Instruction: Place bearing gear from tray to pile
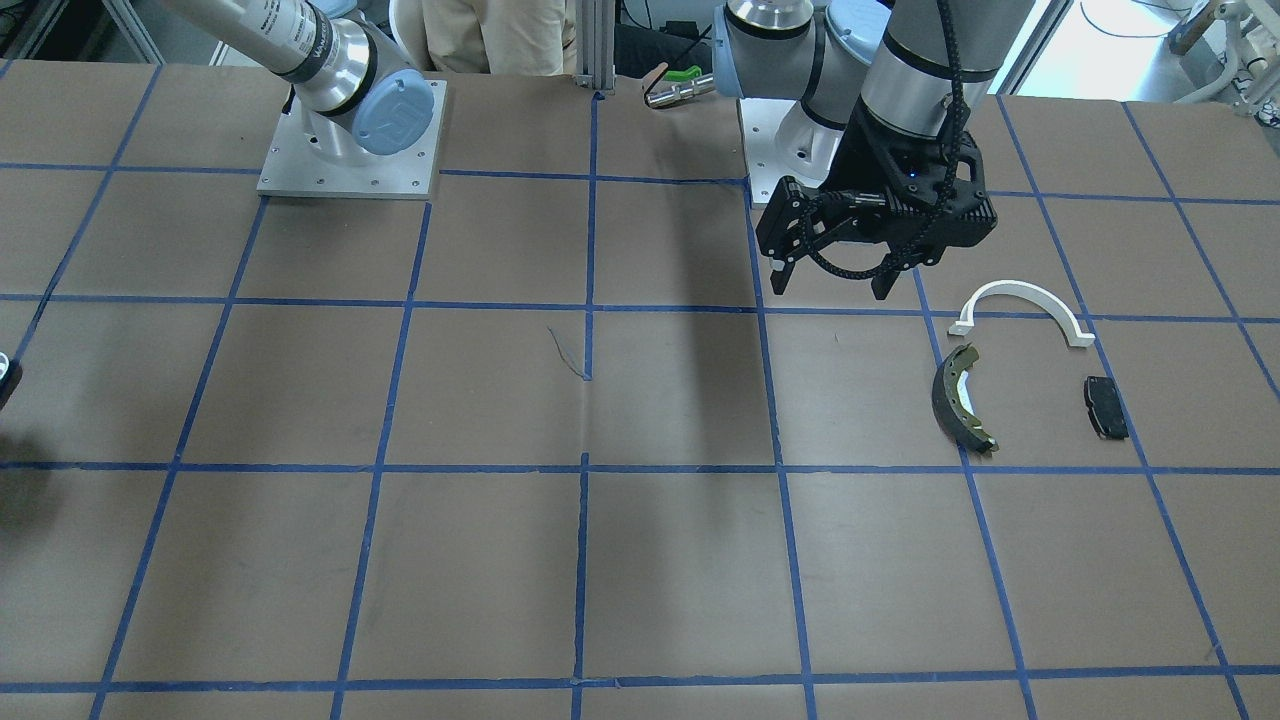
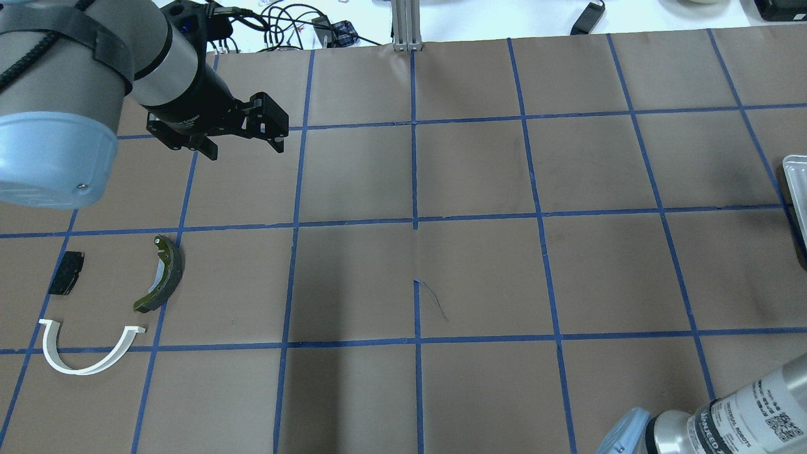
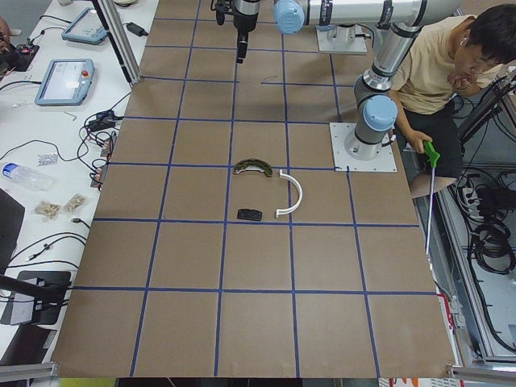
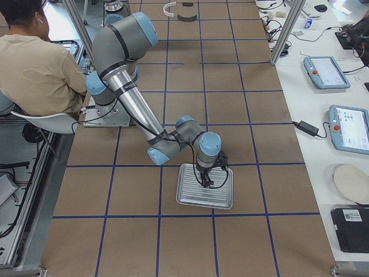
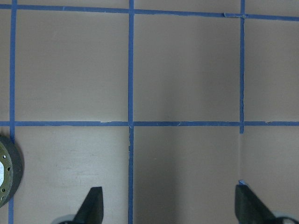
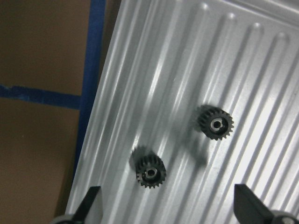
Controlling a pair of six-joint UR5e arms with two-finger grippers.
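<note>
Two bearing gears sit flat on the ribbed metal tray, slightly apart: lower gear, upper gear. Right gripper above them, spread wide, empty. Left gripper spread wide, empty, high above the table, away from the pile: brake shoe, white arc bracket, black pad.

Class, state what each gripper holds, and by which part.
Nothing: left gripper open over the table; right gripper open above two gears on the tray.
</note>
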